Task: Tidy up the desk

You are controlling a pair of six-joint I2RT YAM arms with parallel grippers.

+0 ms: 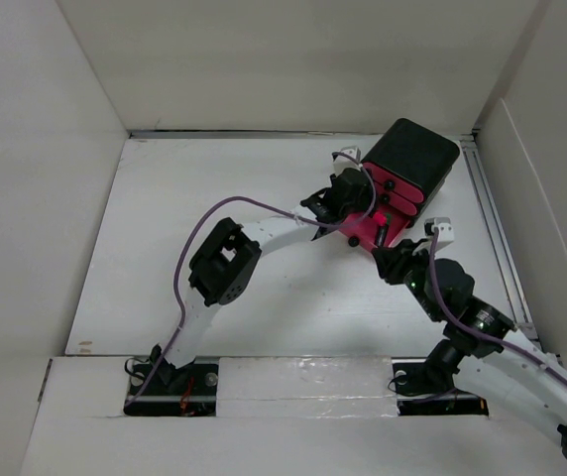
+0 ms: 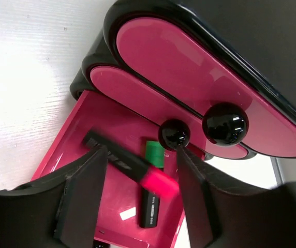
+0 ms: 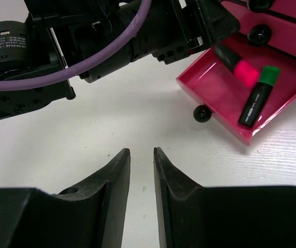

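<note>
Spanning every view, the counter (image 1: 145, 218) carries a drawer box (image 1: 417, 154) back right. My left end effector (image 2: 140, 155) gapes over the pulled-out drawer (image 2: 83, 121), apparently to drop the pink highlighter (image 2: 156, 181) beside a green marker (image 2: 153, 154); my right end effector (image 3: 142, 155), slightly parted and empty, stands clear.

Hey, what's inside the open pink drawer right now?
A pink-capped marker and a green-capped marker, both black-bodied. The back of the drawer sits under the black box, so anything there is hidden.
</note>
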